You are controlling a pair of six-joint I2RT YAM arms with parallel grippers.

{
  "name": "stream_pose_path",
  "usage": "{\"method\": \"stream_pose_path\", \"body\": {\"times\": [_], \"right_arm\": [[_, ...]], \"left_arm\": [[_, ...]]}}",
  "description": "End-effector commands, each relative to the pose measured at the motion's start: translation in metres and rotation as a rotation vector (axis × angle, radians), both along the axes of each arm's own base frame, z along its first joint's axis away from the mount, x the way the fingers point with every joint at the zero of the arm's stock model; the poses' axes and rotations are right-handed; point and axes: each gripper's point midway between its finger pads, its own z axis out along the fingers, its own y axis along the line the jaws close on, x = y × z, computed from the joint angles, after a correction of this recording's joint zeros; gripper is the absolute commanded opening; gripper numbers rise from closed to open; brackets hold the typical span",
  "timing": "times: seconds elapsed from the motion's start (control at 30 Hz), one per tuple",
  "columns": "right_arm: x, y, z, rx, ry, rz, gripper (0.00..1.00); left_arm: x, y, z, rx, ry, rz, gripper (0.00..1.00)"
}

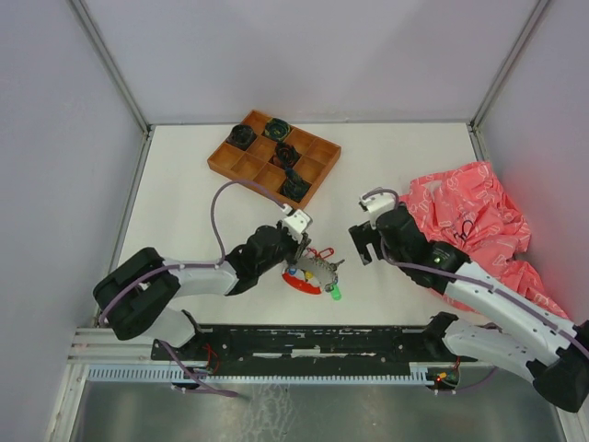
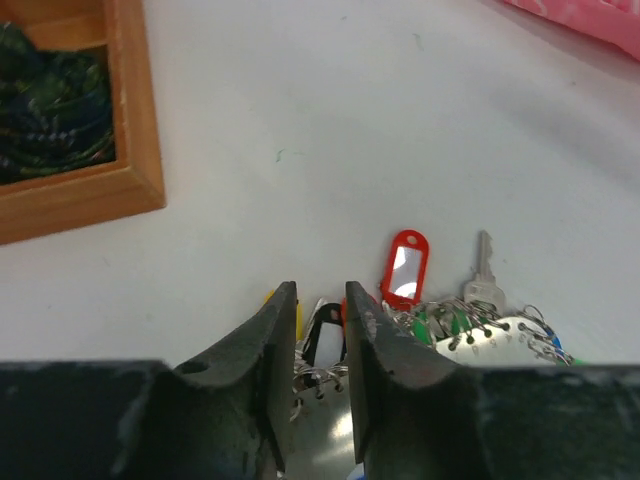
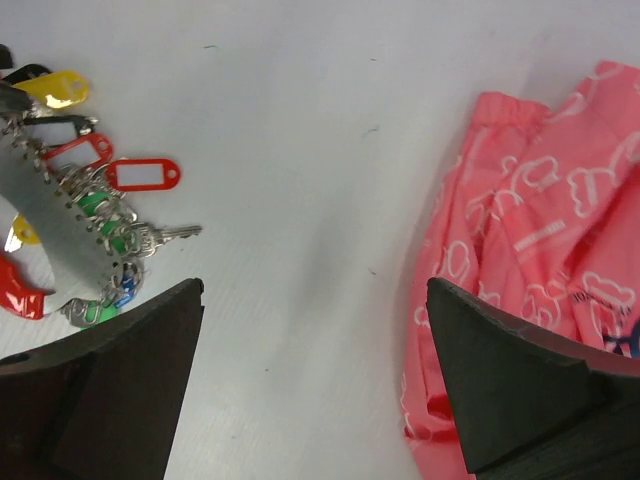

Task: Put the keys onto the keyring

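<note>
Overhead, the keyring (image 1: 311,276) lies near the table's (image 1: 184,203) middle, toward 6 o'clock, with the keys (image 1: 324,267) bunched on it and a green tag (image 1: 336,293) poking out at its 5 o'clock. The left gripper (image 1: 297,261) sits right over the ring's 9 o'clock end. The right gripper (image 1: 361,244) hangs just off the ring at 2 o'clock, apart from it. A tray (image 1: 273,157) of dark bundles (image 1: 242,136) sits at 11 o'clock and a pink cloth (image 1: 469,212) at 3 o'clock.

The left wrist view shows the left gripper's (image 2: 320,300) jaws: released, parted by a narrow gap over the ring's grey plate (image 2: 500,335). A black tag (image 2: 322,335) shows in that gap, and a red tag (image 2: 405,268) and a bare key (image 2: 482,270) lie beyond at 1 o'clock.

The right wrist view shows the right gripper (image 3: 315,300) spread wide and empty. It also gives the tags best: yellow (image 3: 55,88), red (image 3: 145,175) and green (image 3: 100,210) along the plate (image 3: 55,225) at 9 o'clock, with the ring's red curve (image 3: 20,285) below.
</note>
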Motion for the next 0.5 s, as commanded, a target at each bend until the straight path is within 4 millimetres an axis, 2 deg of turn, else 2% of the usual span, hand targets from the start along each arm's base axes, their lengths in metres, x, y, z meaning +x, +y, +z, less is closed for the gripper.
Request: {"method": "stream_pose_path", "body": {"times": [0.0,0.13,0.23,0.3,0.33,0.47], "right_arm": [[0.004,-0.041,0.025,0.083,-0.127,-0.282,1.0],[-0.007,-0.059,0.04,0.144,-0.18,-0.34,1.0],[-0.015,-0.068,0.048,0.239,-0.217,-0.376,1.0],[-0.021,-0.074,0.054,0.313,-0.242,-0.414,1.0],[-0.024,-0.078,0.057,0.335,-0.254,-0.425,1.0],[-0.036,-0.095,0.068,0.396,-0.304,-0.452,1.0]], "left_arm": [[0.021,0.024,0.024,-0.092,0.089,0.207,0.39],[0.024,0.063,0.049,-0.134,0.115,0.363,0.57],[0.018,0.095,0.067,-0.195,0.14,0.466,0.72],[0.01,0.116,0.081,-0.248,0.141,0.523,0.95],[0.006,0.125,0.089,-0.277,0.134,0.542,1.0],[-0.017,0.155,0.124,-0.399,0.101,0.597,0.99]]}}
